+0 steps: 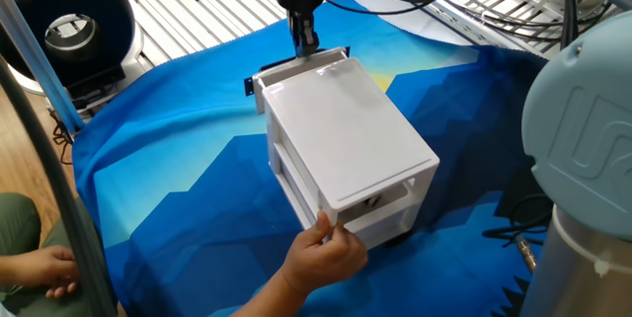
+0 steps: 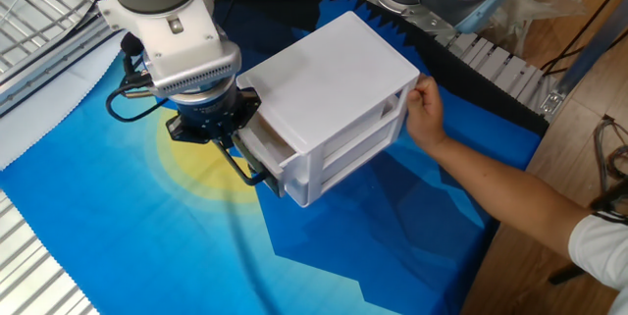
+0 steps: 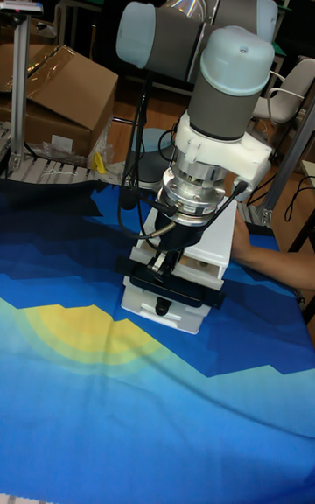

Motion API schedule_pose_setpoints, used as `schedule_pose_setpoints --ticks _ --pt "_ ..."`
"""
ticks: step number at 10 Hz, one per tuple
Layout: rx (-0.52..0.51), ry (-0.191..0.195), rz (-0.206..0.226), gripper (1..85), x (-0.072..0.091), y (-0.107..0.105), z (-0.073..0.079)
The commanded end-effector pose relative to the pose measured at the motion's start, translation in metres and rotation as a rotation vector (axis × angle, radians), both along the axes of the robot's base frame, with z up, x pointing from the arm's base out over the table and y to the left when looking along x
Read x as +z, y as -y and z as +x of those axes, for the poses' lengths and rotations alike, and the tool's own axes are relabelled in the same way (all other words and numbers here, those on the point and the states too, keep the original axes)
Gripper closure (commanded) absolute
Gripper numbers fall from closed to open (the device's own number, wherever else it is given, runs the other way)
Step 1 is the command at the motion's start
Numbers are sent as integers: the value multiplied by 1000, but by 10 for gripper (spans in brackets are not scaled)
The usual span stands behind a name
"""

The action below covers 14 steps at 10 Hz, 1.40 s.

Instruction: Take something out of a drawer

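The small white cabinet (image 1: 346, 129) (image 2: 324, 70) stands in the middle of the blue cloth. Its top drawer (image 2: 263, 153) (image 3: 188, 275) is pulled out only a little. My gripper (image 1: 302, 45) (image 2: 218, 136) (image 3: 160, 266) points straight down at the drawer's front. Its fingers are close together on the black handle (image 2: 245, 170) (image 3: 171, 283), and the fingertips are hidden behind the front. A thin tan strip of the something (image 3: 199, 266) shows in the drawer's gap in the tall view. It is hidden in one of the other views.
A person's hand (image 1: 321, 253) (image 2: 427, 114) holds the cabinet's far end. A black round device (image 1: 69, 21) stands off the cloth at one corner. A cardboard box (image 3: 61, 93) is behind the table. Cables (image 2: 132, 104) hang by my wrist.
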State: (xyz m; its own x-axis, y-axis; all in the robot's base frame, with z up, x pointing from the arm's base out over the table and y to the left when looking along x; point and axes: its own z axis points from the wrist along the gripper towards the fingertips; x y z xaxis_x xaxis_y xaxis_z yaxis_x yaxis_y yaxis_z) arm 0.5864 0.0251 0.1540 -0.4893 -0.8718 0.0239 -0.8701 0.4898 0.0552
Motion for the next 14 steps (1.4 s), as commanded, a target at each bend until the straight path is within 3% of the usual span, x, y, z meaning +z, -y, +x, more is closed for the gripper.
schedule_pose_setpoints --ticks 1,2,3,6,9,14 --pt "-72 5 17 843 1 -5 2" --pt "-93 -13 63 843 2 -17 -2" --pt "-67 -29 79 843 3 -21 -7" --pt "105 -7 76 843 0 -10 3" --pt "142 -1 134 843 -5 -25 8" --pt "201 -24 109 843 2 1 21"
